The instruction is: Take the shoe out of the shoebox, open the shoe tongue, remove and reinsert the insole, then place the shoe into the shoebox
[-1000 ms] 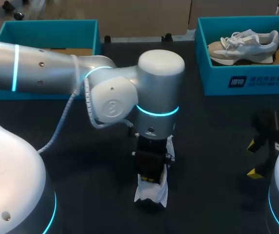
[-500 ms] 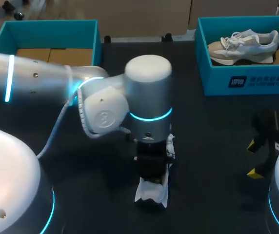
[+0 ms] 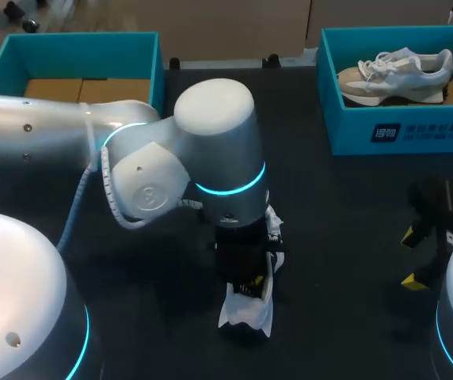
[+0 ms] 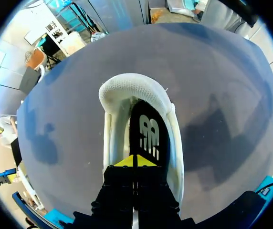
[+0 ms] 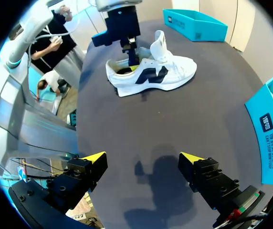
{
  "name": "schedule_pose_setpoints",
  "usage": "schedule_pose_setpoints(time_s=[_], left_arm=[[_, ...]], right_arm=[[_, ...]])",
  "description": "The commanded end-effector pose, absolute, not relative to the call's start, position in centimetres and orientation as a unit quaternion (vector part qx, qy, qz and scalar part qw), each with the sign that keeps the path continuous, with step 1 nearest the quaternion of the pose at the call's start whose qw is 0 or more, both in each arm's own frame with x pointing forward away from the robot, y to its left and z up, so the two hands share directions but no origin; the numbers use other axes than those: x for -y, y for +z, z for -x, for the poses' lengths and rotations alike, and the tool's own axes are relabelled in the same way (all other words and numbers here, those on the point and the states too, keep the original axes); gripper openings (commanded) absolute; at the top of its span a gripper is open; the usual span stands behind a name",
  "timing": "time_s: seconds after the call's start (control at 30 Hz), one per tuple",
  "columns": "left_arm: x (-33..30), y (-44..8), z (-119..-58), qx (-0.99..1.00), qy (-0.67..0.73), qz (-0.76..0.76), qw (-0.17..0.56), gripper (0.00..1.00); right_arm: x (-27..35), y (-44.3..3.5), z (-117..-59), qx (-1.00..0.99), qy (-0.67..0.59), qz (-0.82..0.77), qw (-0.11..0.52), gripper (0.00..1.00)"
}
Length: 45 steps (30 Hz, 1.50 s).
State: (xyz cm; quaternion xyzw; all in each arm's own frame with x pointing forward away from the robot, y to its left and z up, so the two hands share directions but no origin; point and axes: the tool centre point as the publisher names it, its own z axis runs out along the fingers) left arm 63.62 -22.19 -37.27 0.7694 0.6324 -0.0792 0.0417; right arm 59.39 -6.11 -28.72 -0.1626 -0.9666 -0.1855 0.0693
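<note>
Reaching in from the left edge of the head view to the lower middle, with the left gripper (image 3: 250, 286) lowered into the mouth of the white shoe (image 3: 249, 317). Seen from the left wrist: both yellow tips pressed together, only a thin seam between, right over the black insole (image 4: 148, 136) and just short of the padded heel collar (cannot tell whether any of the insole is nipped between them). Standing on its sole on the dark table (image 3: 345, 229), with the tongue (image 5: 160, 45) pulled upright. Holding the right gripper (image 5: 142, 157) spread wide with nothing in it at the lower right of the head view, well apart from the white shoe. Also on the table: an open teal shoebox (image 3: 76, 46) at upper left, a second teal shoebox (image 3: 401, 131) at upper right, with a pale grey shoe (image 3: 397, 75) inside.
</note>
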Motion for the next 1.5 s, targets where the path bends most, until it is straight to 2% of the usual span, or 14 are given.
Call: schedule_pose_setpoints(time_s=[0.03, 0.8, 0.87, 1.0, 1.07, 1.33, 1.4, 1.43, 1.5], left_arm=[[22.4, -36.7, -62.7, -0.638, -0.041, -0.767, 0.064, 0.00], [21.5, -35.8, -64.1, -0.626, 0.014, -0.778, 0.051, 0.01], [21.4, -36.0, -64.0, -0.627, 0.022, -0.777, 0.055, 0.12], [21.3, -36.3, -64.3, -0.632, 0.026, -0.773, 0.056, 0.24], [21.0, -36.2, -64.4, -0.633, 0.026, -0.772, 0.055, 0.33], [20.4, -36.2, -65.3, -0.641, 0.031, -0.765, 0.050, 0.43], [20.5, -36.4, -65.5, -0.643, 0.031, -0.764, 0.048, 0.48], [20.5, -36.4, -65.5, -0.645, 0.028, -0.763, 0.047, 0.55], [20.4, -36.3, -65.4, -0.643, 0.023, -0.764, 0.048, 0.85]], right_arm=[[6.1, -28.7, -59.2, 0.967, -0.185, 0.163, 0.068, 1.00], [6.1, -28.7, -59.2, 0.967, -0.185, 0.163, 0.068, 1.00], [6.1, -28.7, -59.2, 0.967, -0.185, 0.163, 0.068, 1.00], [6.1, -28.7, -59.2, 0.967, -0.185, 0.163, 0.068, 1.00], [6.1, -28.7, -59.2, 0.967, -0.185, 0.163, 0.068, 1.00], [6.1, -28.7, -59.2, 0.967, -0.185, 0.163, 0.068, 1.00], [6.1, -28.7, -59.2, 0.967, -0.185, 0.163, 0.068, 1.00], [6.1, -28.7, -59.2, 0.967, -0.185, 0.163, 0.068, 1.00], [6.1, -28.7, -59.2, 0.967, -0.185, 0.163, 0.068, 1.00]])
